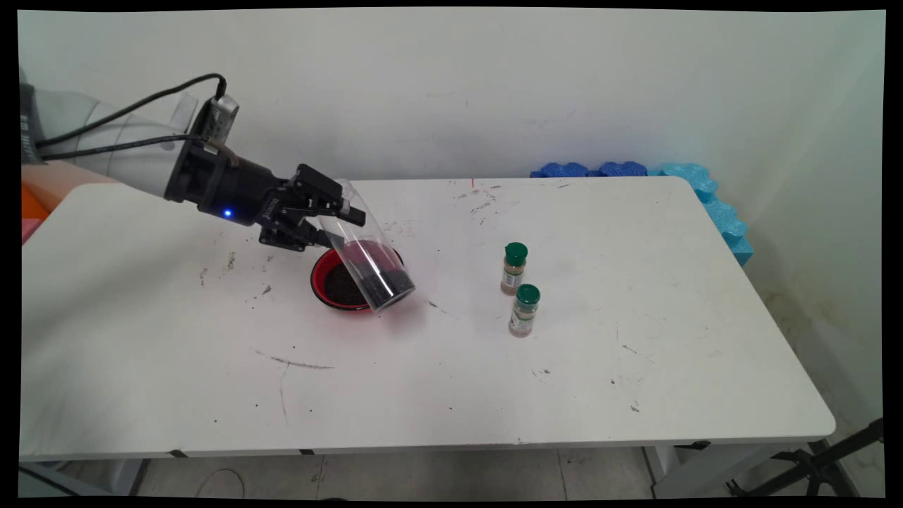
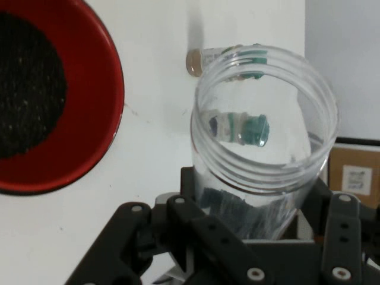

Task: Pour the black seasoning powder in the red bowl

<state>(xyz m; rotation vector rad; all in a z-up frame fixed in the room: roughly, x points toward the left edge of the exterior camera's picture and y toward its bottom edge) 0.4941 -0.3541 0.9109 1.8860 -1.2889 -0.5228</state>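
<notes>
- Hiding part of the red bowl [image 1: 338, 282] behind the tilted clear jar [image 1: 367, 261].
- Cutting off the bowl at the hand view's left edge.
- Blurring the spice bottles [image 2: 237, 127] through the jar's wall.

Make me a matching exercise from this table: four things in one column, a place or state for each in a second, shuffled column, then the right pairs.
Things:
1. clear jar
2. red bowl
3. two green-capped spice bottles
4. blue foam pieces

Places or states:
A. standing upright to the right of the bowl
B. on the table, dark grains inside
C. along the table's far right edge, by the wall
D. tilted in the gripper, dark grains at its lower end

Pairs: 1-D, 2-B, 3-A, 4-C
</notes>
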